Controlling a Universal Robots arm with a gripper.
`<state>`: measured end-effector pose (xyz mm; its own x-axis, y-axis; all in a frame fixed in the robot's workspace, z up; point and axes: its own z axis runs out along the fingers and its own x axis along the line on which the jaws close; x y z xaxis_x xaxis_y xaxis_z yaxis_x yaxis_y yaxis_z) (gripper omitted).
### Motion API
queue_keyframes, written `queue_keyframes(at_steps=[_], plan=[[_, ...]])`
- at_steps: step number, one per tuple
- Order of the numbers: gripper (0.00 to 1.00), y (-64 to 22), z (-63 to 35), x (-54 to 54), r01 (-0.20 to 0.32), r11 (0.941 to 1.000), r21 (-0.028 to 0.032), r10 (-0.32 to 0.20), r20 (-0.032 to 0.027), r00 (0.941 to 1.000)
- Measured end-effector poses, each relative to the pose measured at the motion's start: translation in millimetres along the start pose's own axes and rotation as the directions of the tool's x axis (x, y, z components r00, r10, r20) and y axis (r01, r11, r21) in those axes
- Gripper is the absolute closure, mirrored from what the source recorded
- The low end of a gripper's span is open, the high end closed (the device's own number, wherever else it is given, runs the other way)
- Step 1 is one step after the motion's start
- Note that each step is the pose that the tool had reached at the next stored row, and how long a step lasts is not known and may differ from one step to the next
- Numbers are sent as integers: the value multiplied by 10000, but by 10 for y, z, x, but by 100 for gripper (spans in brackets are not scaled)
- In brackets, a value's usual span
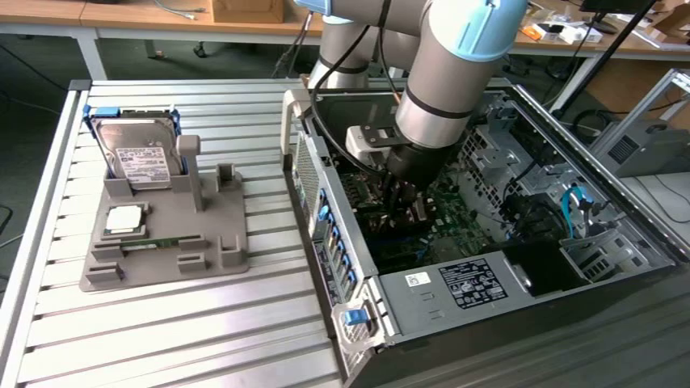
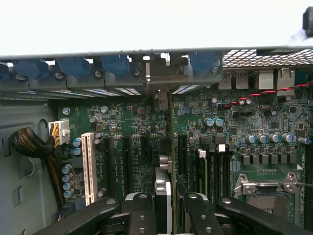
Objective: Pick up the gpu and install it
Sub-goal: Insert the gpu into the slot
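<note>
Gripper [image 2: 166, 205] grips gpu [image 2: 172, 161] above motherboard [image 2: 274, 122]

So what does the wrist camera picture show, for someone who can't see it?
The fingers grip the gpu, a thin dark card seen edge-on, standing upright over the green motherboard inside the computer. A white slot and black slots lie beside it, with blue clips along the case edge.

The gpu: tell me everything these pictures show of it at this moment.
The gpu appears edge-on in the wrist view: a thin dark card standing upright, running away from the camera toward the case's rear slot openings. The gripper is shut on its near end, black fingers on both sides. It stands over the green motherboard among black expansion slots; whether it is seated cannot be told.
</note>
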<state>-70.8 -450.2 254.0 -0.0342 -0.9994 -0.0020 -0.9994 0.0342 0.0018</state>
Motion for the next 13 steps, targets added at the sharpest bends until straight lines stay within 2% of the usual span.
queue_keyframes(at_steps=[4, 6, 8, 13], plan=[[73, 0, -35, -6, -1, 10000, 8, 1, -117, 9999], [73, 0, -57, -11, -1, 10000, 6, 2, -200, 9998], [73, -1, -64, -24, -2, 10000, 9, 2, -319, 9995], [73, -9, -64, -42, -1, 10000, 9, 1, -341, 9994]])
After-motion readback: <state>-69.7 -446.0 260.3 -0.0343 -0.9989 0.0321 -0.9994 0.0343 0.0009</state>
